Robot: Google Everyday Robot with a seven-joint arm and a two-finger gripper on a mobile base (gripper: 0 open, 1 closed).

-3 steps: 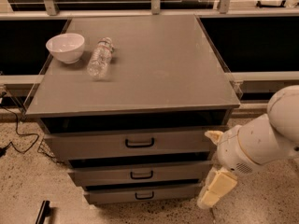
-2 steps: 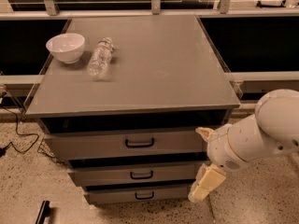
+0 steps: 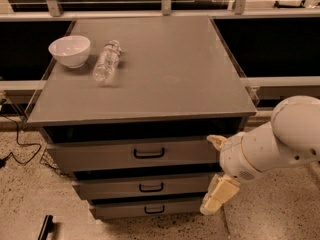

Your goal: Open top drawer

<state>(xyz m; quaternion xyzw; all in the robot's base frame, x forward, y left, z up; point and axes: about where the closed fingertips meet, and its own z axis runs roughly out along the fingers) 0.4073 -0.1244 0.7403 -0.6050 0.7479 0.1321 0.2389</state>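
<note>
The top drawer [image 3: 100,156] sits just under the cabinet top [image 3: 165,69], with its black handle [image 3: 149,153] at the centre of the front. To the right of the cabinet there is open speckled floor [image 3: 270,219], and my arm [image 3: 280,144] comes in from that side, bent toward the drawer fronts. My gripper [image 3: 210,174] is at the right end of the fronts, well apart from the handle. My jaws are spread, one finger at the top drawer's right edge, the other lower. On the top, a white bowl [image 3: 70,50] stands upright, and a clear bottle [image 3: 106,61] lies on its side just beside it.
</note>
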